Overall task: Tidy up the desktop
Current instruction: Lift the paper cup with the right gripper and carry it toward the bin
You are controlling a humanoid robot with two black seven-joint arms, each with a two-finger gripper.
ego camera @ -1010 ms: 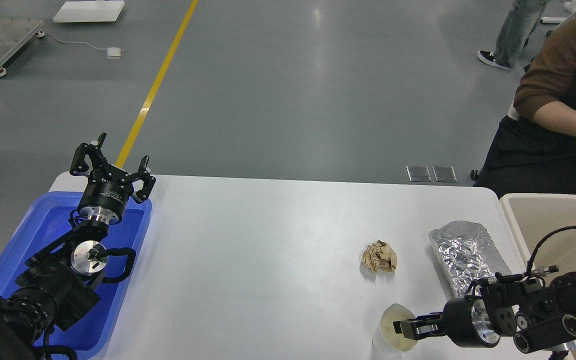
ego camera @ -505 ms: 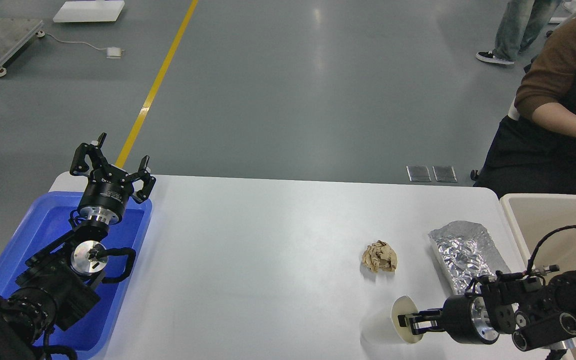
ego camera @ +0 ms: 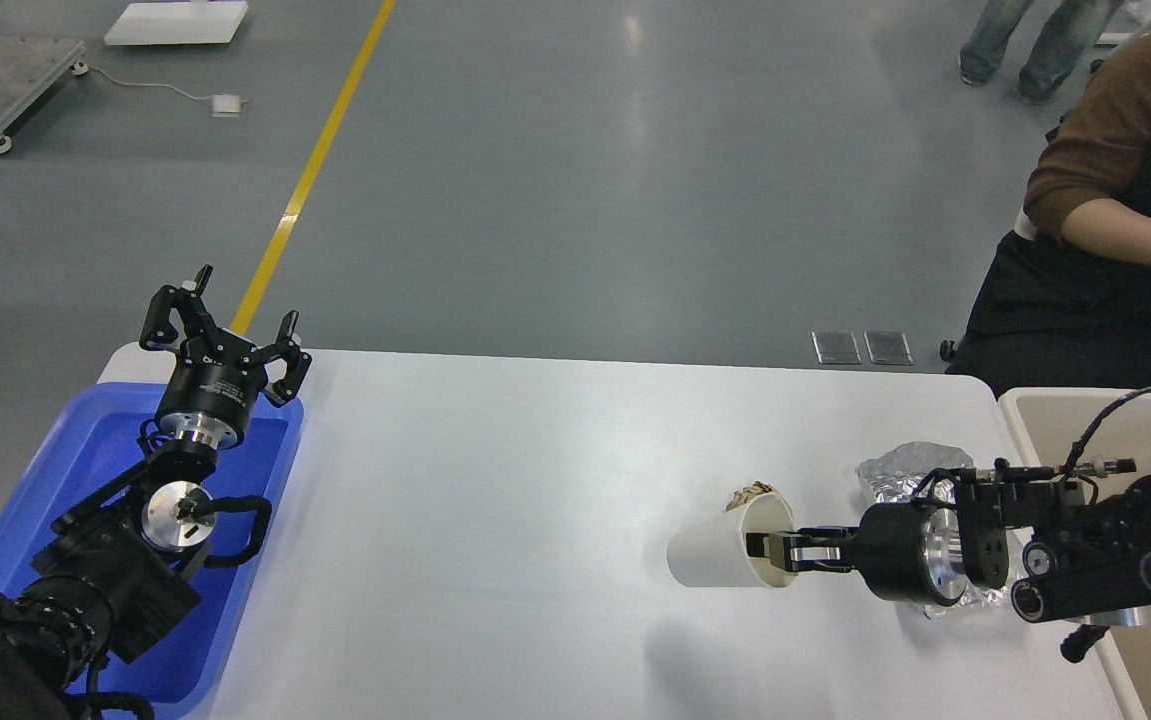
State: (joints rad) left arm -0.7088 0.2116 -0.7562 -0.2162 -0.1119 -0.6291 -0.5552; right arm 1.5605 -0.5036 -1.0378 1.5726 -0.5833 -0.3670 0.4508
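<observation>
Our right gripper is pinching the paper cup by its rim, lifted sideways over the desktop. Best to carry it level to the beige bin, clearing the foil. Left gripper hangs spread above the blue tray.

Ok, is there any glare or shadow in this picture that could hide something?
Head view: sharp overall; soft ceiling-light glare streaks the grey floor and the large glossy white desktop; the crumpled silver foil sparkles; the white paper cup casts a faint shadow beneath; nothing hidden by glare or shadow, but the cup hides most of the crumpled brown paper.
</observation>
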